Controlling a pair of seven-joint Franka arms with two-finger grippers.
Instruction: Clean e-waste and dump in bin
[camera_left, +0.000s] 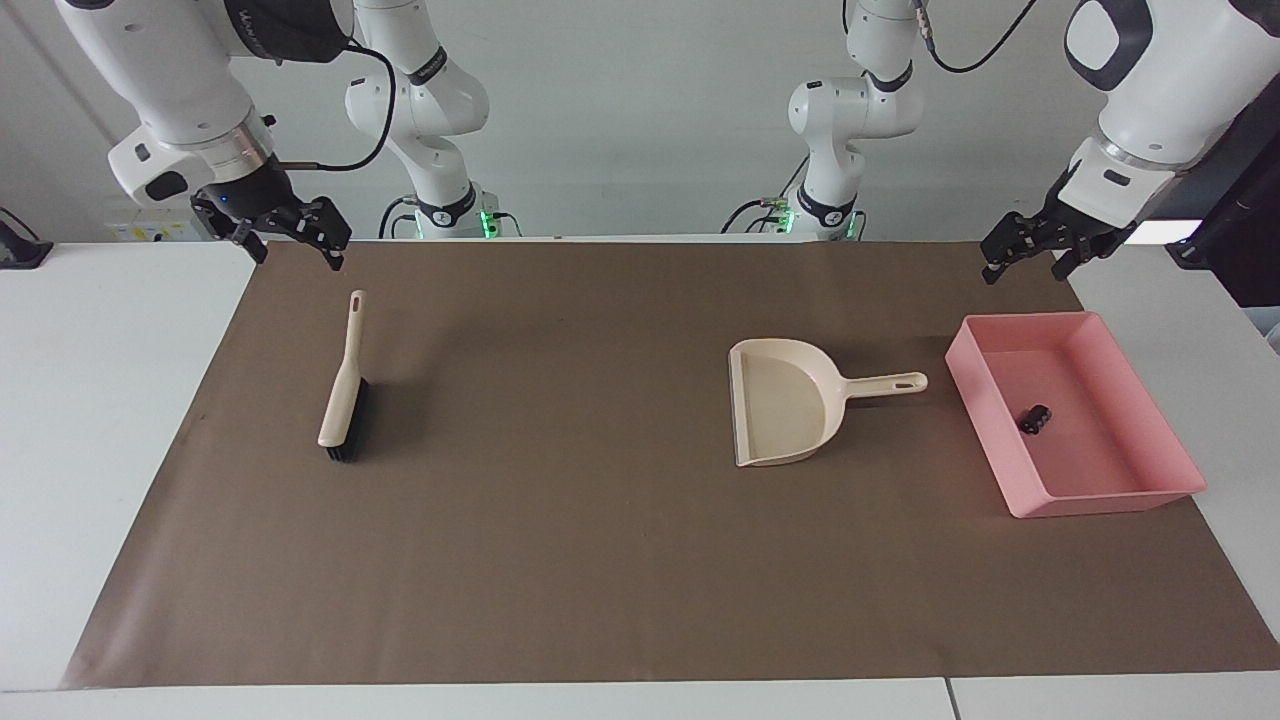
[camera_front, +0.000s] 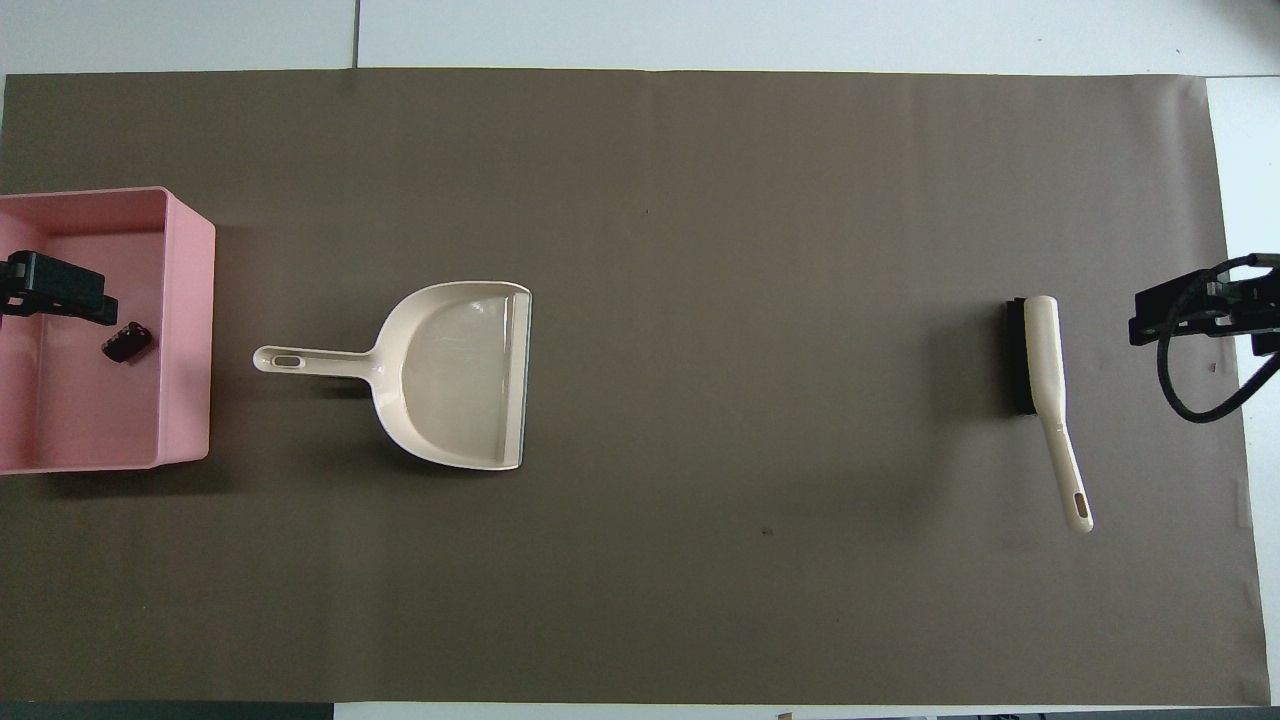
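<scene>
The pink bin (camera_left: 1100, 495) stands at the left arm's end of the brown mat and also shows in the overhead view (camera_front: 185, 330). A small black e-waste piece (camera_left: 1035, 418) lies inside it (camera_front: 126, 343). The white block with orange and green marks is not in view. My left gripper (camera_left: 1025, 268) hangs open and empty in the air over the bin (camera_front: 55, 290). My right gripper (camera_left: 295, 255) hangs open and empty over the mat's edge at the right arm's end (camera_front: 1190, 315), beside the brush.
A cream dustpan (camera_left: 790, 400) lies empty on the mat beside the bin, its handle toward the bin (camera_front: 450, 375). A cream brush with black bristles (camera_left: 343, 385) lies near the right arm's end (camera_front: 1045, 380). White table borders the mat.
</scene>
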